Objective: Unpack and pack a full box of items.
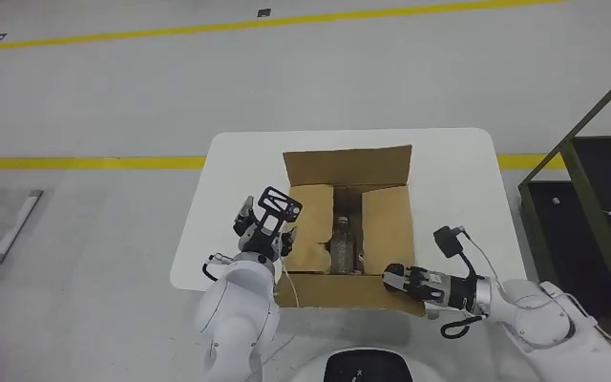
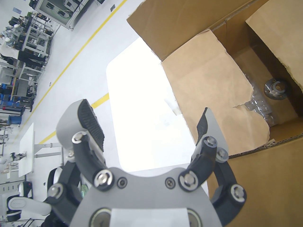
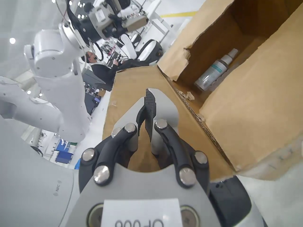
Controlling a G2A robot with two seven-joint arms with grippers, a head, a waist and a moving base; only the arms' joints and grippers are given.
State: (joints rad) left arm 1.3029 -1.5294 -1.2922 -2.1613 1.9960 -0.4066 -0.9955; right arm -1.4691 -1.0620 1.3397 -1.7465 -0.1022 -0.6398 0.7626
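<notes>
Surface: white desk (image 1: 458,162) with rounded corners, standing on a grey floor (image 1: 115,95) marked with yellow lines (image 1: 286,19).
Room: equipment racks (image 2: 59,1) well beyond the left gripper (image 2: 144,109); a dark green metal frame (image 1: 573,162) off to the outer side of the right gripper (image 3: 148,100).

Box (image 1: 348,162): brown cardboard, flaps up and torn at the edges, on the desk between the two grippers.

Contents, ahead of and below both grippers:
- a spray bottle (image 3: 214,72), lying on its side on the box floor
- a round metal flange (image 2: 275,88)
- some crinkled clear plastic (image 2: 260,109), just beside the flange

The side flaps (image 2: 208,83) lean inward and hide part of the contents.

Left gripper: fingers spread wide and holding nothing, above the desk, just outside the box's side flap.

Right gripper: fingers pressed together at the box's near flap (image 3: 132,90). I cannot tell whether card is pinched between them.
</notes>
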